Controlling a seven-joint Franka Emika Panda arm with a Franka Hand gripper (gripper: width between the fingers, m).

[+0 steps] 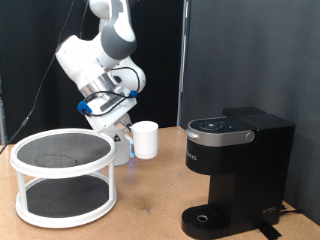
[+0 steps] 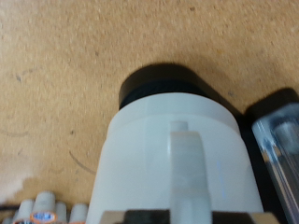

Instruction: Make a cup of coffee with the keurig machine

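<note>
Tabletop has open wood surface between the white mesh stand at the exterior view's left and the keurig machine at the right; the gap in the middle is free, with the table's front edge running off the bottom. A black curtain is behind.

Gripper is well above the table, just right of the stand's top tier, with the cup at its fingertips, lifted clear of the table. Wrist view is filled by the cup, handle facing the camera, cup right at the fingers. Fingers themselves are barely visible, but they are shut on the cup's handle; the grasp is confirmed.

Keurig stands well apart from the cup, lid down, round drip base bare. The stand is close beside the arm; both tiers look bare.
</note>
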